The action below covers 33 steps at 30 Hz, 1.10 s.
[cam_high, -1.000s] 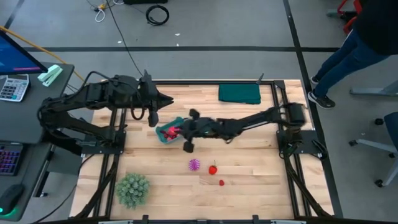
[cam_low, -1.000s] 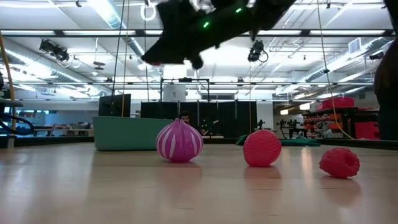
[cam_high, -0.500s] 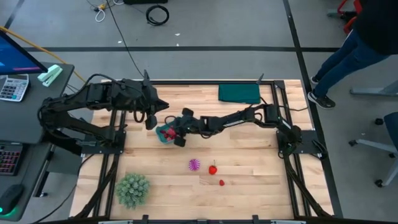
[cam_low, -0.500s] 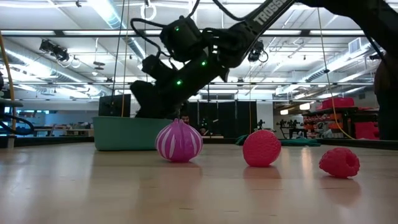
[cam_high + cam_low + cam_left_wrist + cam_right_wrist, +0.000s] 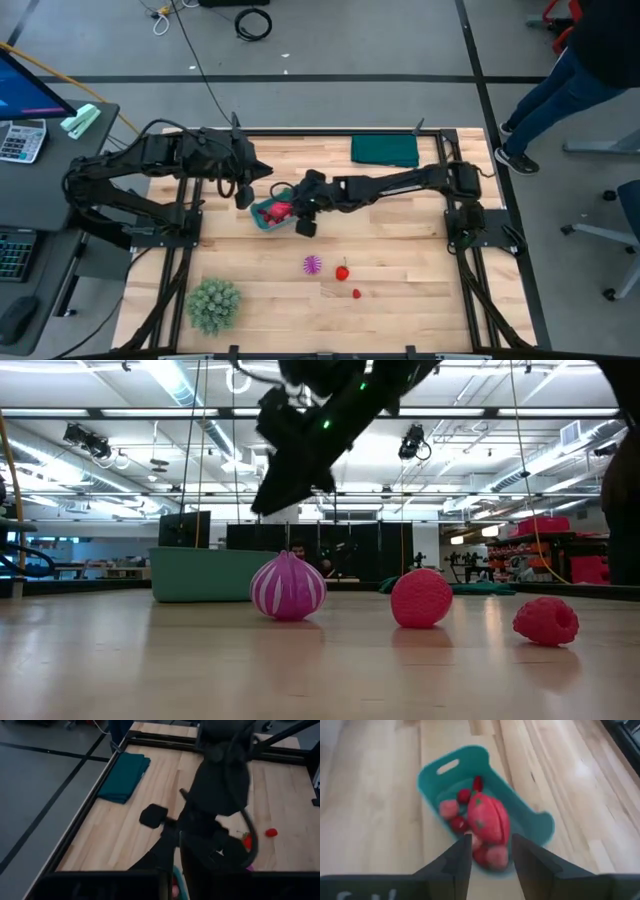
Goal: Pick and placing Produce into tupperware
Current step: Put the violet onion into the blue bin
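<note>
Our right tool (image 5: 303, 213) hangs open and empty just above the teal tupperware (image 5: 530, 820), where several red pieces (image 5: 487, 817) already lie. We judge a drop just made; next we must fetch the purple piece (image 5: 313, 264) and two red ones (image 5: 342, 271) lying apart on the table (image 5: 400, 290). Beyond the tupperware, our left tool (image 5: 243, 192) waits; we cannot tell its fingers.

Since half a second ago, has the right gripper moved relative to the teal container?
Yes. In the high view the right gripper has backed off the tupperware toward its right edge, and in the low view it has risen well above the container.
</note>
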{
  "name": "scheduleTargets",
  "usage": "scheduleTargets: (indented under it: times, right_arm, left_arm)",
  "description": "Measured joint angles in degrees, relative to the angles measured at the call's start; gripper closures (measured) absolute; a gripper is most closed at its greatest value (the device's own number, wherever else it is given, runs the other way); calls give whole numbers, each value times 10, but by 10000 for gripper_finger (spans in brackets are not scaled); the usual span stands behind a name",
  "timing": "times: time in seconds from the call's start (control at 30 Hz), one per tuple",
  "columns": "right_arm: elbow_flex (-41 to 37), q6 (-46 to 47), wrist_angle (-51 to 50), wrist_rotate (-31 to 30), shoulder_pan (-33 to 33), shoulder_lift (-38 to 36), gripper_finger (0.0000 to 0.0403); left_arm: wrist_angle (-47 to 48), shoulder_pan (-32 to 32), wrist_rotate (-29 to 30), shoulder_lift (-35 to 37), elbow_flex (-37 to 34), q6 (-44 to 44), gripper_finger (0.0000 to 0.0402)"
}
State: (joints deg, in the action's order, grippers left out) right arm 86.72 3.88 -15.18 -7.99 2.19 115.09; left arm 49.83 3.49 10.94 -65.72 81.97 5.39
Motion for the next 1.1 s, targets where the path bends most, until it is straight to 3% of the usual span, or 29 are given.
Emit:
scheduleTargets:
  times: [0.27, 0.37, 0.73, 0.9, 1.1]
  right_arm:
    - [-10, 91, -315, 0, -46, -94, 258]
    - [-54, 150, -374, -1, -74, -132, 258]
    - [-295, 355, -294, -82, -203, -271, 261]
    - [-363, 412, -266, -85, -234, -322, 261]
    - [-396, 417, -253, -115, -249, -368, 261]
  left_arm:
    - [36, -27, 0, -65, 0, 30, 362]
    - [34, -54, 0, -114, 0, 30, 362]
    - [24, -186, -3, -282, 0, 74, 358]
    - [3, -236, -4, -339, 0, 75, 326]
    - [-81, -267, -2, -390, 0, 70, 267]
